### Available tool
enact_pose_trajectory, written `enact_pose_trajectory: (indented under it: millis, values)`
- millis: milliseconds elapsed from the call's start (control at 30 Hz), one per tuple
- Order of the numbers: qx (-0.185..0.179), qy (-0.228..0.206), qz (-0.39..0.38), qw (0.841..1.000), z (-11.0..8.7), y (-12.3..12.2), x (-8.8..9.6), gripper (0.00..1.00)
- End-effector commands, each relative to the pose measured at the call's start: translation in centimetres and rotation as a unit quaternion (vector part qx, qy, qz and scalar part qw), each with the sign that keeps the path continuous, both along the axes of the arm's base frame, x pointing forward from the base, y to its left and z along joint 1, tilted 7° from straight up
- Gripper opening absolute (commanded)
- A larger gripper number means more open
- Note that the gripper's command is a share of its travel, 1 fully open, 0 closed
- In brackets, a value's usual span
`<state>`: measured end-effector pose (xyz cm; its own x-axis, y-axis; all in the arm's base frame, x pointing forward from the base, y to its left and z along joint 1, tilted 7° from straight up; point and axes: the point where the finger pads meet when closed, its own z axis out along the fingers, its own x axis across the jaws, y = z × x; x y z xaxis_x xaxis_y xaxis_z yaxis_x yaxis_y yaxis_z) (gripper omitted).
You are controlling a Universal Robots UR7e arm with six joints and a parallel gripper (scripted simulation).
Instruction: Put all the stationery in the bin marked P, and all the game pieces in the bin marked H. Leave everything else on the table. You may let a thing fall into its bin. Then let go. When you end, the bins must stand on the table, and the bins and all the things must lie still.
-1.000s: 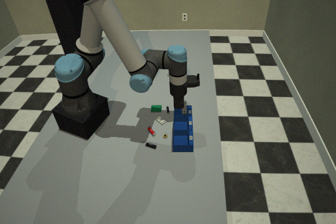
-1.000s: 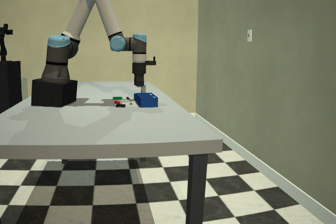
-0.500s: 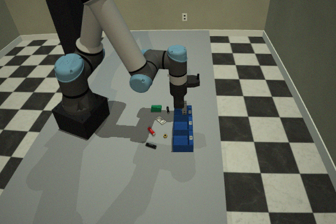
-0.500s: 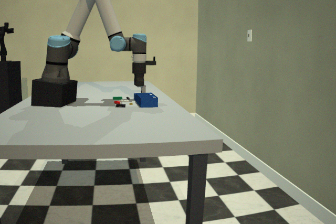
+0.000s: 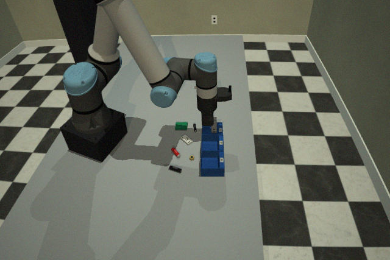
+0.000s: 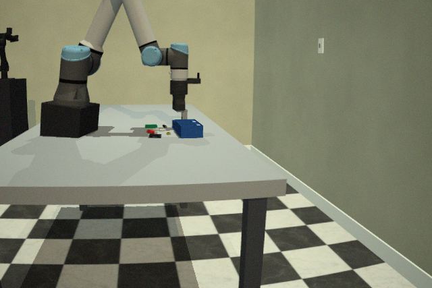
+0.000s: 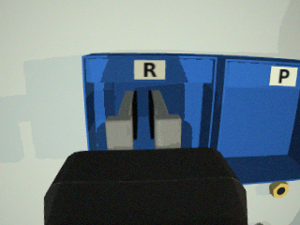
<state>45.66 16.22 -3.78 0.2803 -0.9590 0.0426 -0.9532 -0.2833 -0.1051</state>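
Note:
Three blue bins stand in a row on the table. The bin marked R (image 5: 205,130) (image 7: 92,107) is the farthest, the bin marked P (image 5: 209,146) (image 7: 257,119) is in the middle, and the nearest bin (image 5: 210,167) has a label I cannot read. My gripper (image 5: 214,128) (image 6: 183,114) (image 7: 142,105) hangs just above bin R, fingers narrow with only blue bin floor showing between them. On the table left of the bins lie a green block (image 5: 181,125), a small black piece (image 5: 195,126), a white domino (image 5: 187,139), a red cylinder (image 5: 175,152) and a black bar (image 5: 174,168).
A small yellow nut (image 5: 191,157) (image 7: 279,189) lies close to the bins' left side. The robot base (image 5: 92,134) stands at the left. The table edge runs just right of the bins.

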Motion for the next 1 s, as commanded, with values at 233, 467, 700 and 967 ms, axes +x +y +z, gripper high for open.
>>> enact_pose_trajectory:
  millis: [233, 467, 700, 967]
  values:
    - [0.000, -0.003, 0.000, 1.000, 0.5, -0.1, 0.2, 0.31]
    - [0.000, -0.003, 0.000, 1.000, 1.2, -0.1, 0.2, 0.31]
    - [0.000, -0.004, 0.000, 1.000, 2.1, 0.0, 0.1, 0.31]
    - [0.000, -0.004, 0.000, 1.000, 2.9, 0.0, 0.0, 0.31]
